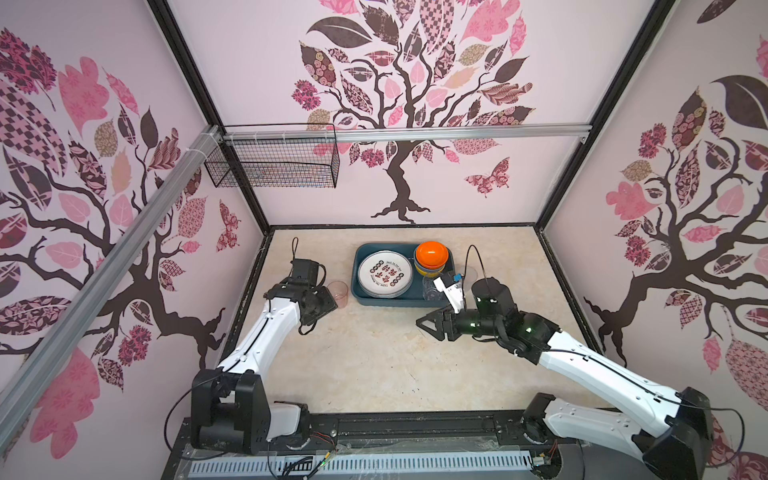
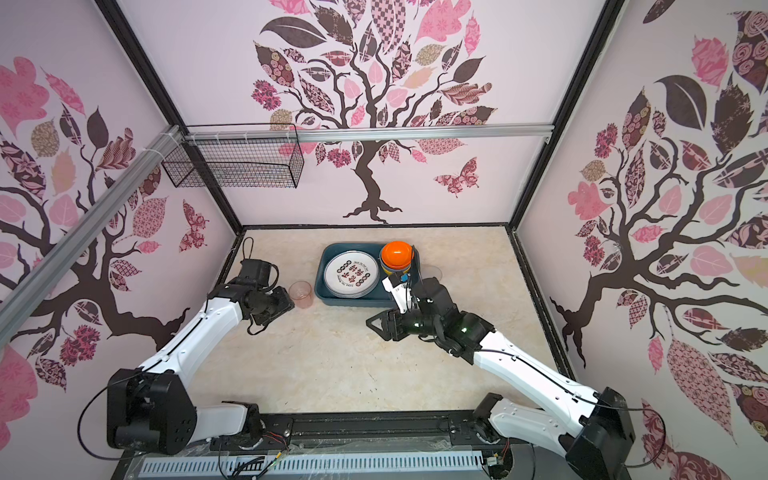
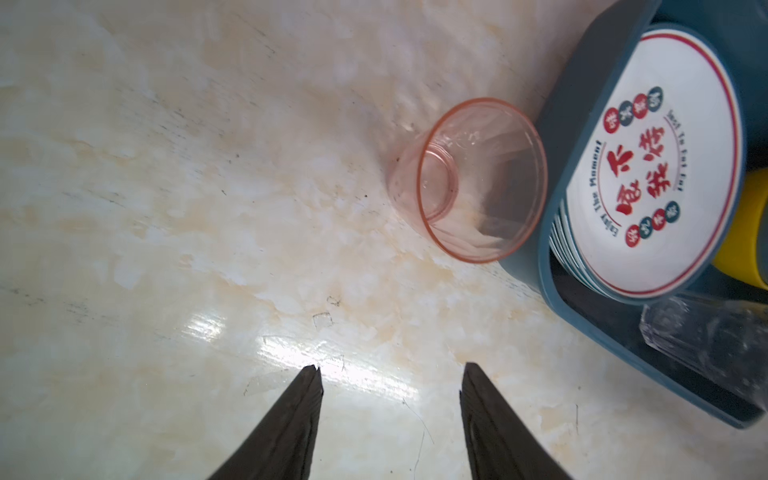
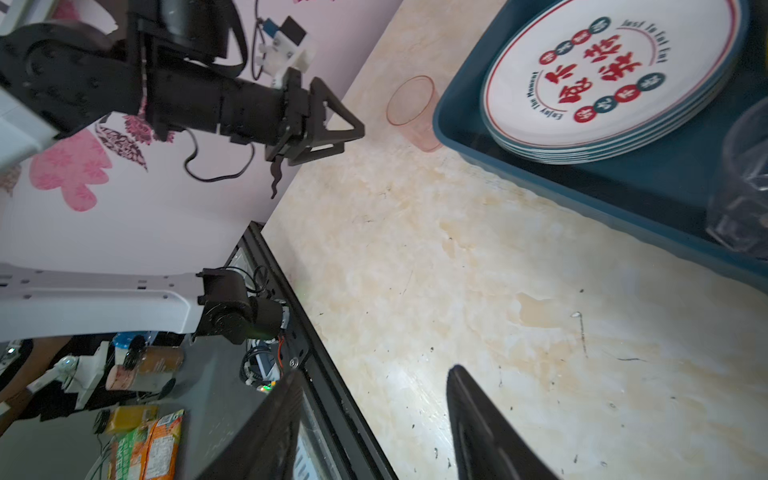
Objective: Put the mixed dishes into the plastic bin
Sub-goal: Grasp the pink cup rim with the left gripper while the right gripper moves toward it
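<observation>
The dark teal plastic bin [image 1: 395, 302] [image 2: 328, 300] [image 3: 582, 83] [image 4: 582, 195] sits at the back middle of the table. It holds a stack of white plates [image 1: 385, 274] [image 2: 351, 274] [image 3: 648, 166] [image 4: 602, 70], stacked bowls with an orange bowl [image 1: 432, 253] [image 2: 397, 253] on top, and a clear cup [image 1: 432, 289] [image 3: 706, 336] [image 4: 744, 178]. A pinkish cup [image 1: 337, 293] [image 2: 300, 294] [image 3: 469, 178] [image 4: 413, 110] stands upright on the table just left of the bin. My left gripper [image 1: 330, 304] [image 2: 289, 305] [image 3: 390, 368] [image 4: 353, 135] hovers open and empty beside it. My right gripper [image 1: 420, 325] [image 2: 370, 324] [image 4: 374, 370], open and empty, points left in front of the bin.
A black wire mesh basket [image 1: 274, 166] [image 2: 237, 164] hangs from the aluminium rail on the back wall, high above the table. Patterned walls close the table on three sides. A black frame rail [image 1: 374, 428] runs along the front edge.
</observation>
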`<act>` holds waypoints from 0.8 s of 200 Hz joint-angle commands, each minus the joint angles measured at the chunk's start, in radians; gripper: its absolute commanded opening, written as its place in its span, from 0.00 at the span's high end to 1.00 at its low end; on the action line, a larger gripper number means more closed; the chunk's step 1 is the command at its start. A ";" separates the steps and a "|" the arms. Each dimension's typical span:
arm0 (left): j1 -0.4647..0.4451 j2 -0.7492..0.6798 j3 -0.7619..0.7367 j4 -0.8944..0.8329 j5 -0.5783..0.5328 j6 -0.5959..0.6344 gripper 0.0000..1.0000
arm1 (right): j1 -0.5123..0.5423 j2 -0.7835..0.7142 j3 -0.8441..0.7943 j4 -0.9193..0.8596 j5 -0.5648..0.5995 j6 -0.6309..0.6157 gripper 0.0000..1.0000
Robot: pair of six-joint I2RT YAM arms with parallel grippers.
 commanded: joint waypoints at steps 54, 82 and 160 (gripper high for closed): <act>0.007 0.168 0.131 0.097 -0.060 -0.038 0.37 | 0.005 -0.100 -0.075 0.035 0.022 0.016 0.41; 0.008 0.228 0.152 0.106 -0.074 -0.049 0.43 | 0.005 -0.126 -0.099 0.036 0.025 0.022 0.41; 0.007 0.297 0.163 0.110 -0.031 -0.049 0.72 | 0.005 -0.150 -0.129 0.030 0.041 0.030 0.42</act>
